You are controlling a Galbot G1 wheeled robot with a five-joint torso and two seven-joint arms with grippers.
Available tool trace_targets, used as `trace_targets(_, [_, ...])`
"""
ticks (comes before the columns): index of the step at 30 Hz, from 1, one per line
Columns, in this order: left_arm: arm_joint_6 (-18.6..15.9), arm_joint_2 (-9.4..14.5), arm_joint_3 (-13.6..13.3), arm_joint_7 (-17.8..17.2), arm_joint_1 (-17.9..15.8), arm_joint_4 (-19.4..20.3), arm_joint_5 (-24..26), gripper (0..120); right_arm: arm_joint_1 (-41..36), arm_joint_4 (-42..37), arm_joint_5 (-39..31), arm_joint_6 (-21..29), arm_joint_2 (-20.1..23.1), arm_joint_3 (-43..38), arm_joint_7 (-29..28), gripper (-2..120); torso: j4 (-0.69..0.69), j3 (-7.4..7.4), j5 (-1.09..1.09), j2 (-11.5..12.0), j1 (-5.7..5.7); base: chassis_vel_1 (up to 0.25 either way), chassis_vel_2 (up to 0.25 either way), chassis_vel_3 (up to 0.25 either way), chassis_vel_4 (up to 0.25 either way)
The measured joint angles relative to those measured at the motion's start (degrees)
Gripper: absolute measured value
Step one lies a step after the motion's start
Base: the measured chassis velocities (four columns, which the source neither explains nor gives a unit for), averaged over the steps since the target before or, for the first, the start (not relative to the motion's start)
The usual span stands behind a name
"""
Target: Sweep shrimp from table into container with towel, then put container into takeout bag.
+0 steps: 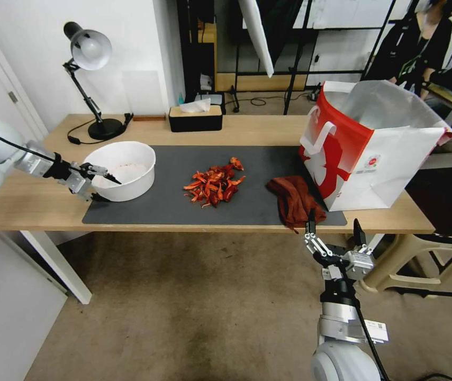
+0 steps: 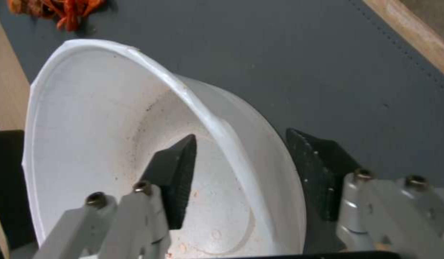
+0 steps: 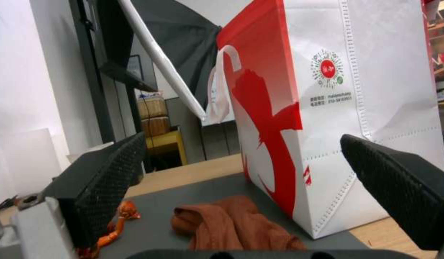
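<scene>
Straddling the rim of the container (image 1: pixel 121 170), our left claw (image 1: pixel 99 184) has one finger inside the bowl and one outside; the fingers are spread and have not clamped the wall. We take the grey mat (image 1: pixel 173 206) as our landmark. The container sits on the mat's left end, the shrimp (image 1: pixel 214 186) heap lies at its middle, and the towel (image 1: pixel 295 200) is crumpled on its right end, just beside the takeout bag (image 1: pixel 369 148). Our right claw (image 1: pixel 335 235) hangs released above the desk (image 1: pixel 19 206) edge, near the towel. Risks we judge: a thin rim grip could tip the light bowl, and a descending right claw could catch the desk edge or nudge the bag.
</scene>
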State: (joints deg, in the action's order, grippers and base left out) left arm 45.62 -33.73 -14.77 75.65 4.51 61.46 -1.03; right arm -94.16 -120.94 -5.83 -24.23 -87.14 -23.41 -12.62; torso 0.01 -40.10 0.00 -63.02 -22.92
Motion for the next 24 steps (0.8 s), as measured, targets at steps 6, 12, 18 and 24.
trace_targets(6, [0.3, -0.7, 0.0, 0.3, 0.0, -0.4, -1.0, 29, 0.1, 0.0, 0.0, -0.1, -0.1, 0.0, -0.1, 100, 0.0, 0.0, 0.0, 0.0, 0.0, 0.0, 0.0, 0.0, 0.0])
trace_targets(12, [1.0, -1.7, -0.7, 1.5, -1.2, -1.6, -1.5, 5, 0.4, 0.4, 0.1, -0.1, -0.1, 0.2, -0.2, 100, 0.0, 0.0, -0.01, 0.0, 0.0, 0.0, 0.0, 0.0, 0.0])
trace_targets(18, [1.0, -1.9, -1.4, 2.1, -1.5, -1.7, -1.5, 0, 0.7, 0.5, -0.1, -0.2, 0.0, 0.2, -0.5, 100, -0.01, -0.01, -0.01, 0.0, 0.0, 0.0, 0.0, 0.0, 0.0])
trace_targets(24, [1.2, -1.6, -3.0, 2.9, -3.3, -1.0, -0.3, 0, 0.7, 0.6, -0.3, -0.2, 0.1, 0.4, -0.6, 100, -0.01, -0.01, 0.0, 0.0, 0.0, 0.0, 0.0, 0.0, 0.0])
